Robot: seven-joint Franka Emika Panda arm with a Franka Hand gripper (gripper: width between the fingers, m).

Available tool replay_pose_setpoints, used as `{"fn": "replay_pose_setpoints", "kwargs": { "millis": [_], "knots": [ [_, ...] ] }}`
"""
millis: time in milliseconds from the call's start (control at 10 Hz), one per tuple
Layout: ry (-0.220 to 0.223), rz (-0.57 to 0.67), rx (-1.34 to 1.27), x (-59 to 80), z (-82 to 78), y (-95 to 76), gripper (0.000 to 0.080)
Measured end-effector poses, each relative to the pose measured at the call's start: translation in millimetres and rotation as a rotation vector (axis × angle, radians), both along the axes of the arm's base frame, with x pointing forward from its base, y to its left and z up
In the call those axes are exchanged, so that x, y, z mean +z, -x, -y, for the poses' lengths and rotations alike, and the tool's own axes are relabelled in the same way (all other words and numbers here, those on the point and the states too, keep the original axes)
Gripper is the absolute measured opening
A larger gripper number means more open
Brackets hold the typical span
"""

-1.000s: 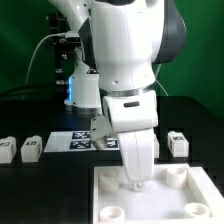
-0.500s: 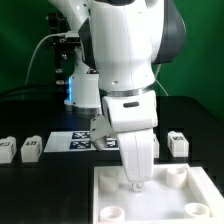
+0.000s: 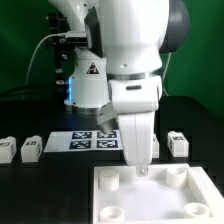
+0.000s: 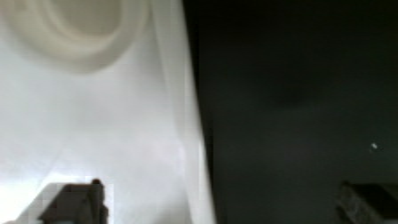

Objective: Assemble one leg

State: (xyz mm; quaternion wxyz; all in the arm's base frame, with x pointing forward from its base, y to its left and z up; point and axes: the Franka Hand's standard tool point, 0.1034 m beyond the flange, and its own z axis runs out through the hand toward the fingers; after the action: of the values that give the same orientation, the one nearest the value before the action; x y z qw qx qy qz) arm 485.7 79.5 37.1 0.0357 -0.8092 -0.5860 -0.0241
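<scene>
Hovering over the plate (image 3: 155, 205), your gripper (image 3: 140, 170) has its fingers (image 4: 71, 205) apart, empty. Take the leg (image 3: 178, 143) at the exterior view's far right across flat sides: likely light, stiff, slick.

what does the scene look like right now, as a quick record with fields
end effector: open, empty, low over the far part of the plate
plate: white, square, round corner sockets, flat on the table
legs: two at the exterior view's left, two at its right, all on the table, none held
marker board: beyond the plate, partly hidden by the arm
table: black
</scene>
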Motion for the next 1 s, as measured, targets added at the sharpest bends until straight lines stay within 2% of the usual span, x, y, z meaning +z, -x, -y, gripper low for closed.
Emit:
{"fn": "replay_pose_setpoints", "kwargs": {
  "millis": [200,300,500,700,1000],
  "knots": [
    [0.003,-0.010,-0.269,11.6,-22.3,4.3,0.0649],
    [0.002,-0.019,-0.379,12.8,-29.7,6.0,0.0649],
    [-0.004,-0.038,-0.535,11.3,-27.9,6.3,0.0649],
    [-0.013,-0.073,-0.822,12.2,-36.4,9.4,0.0649],
    [-0.029,-0.131,-1.270,21.8,-87.2,26.3,0.0649]
  ]
}}
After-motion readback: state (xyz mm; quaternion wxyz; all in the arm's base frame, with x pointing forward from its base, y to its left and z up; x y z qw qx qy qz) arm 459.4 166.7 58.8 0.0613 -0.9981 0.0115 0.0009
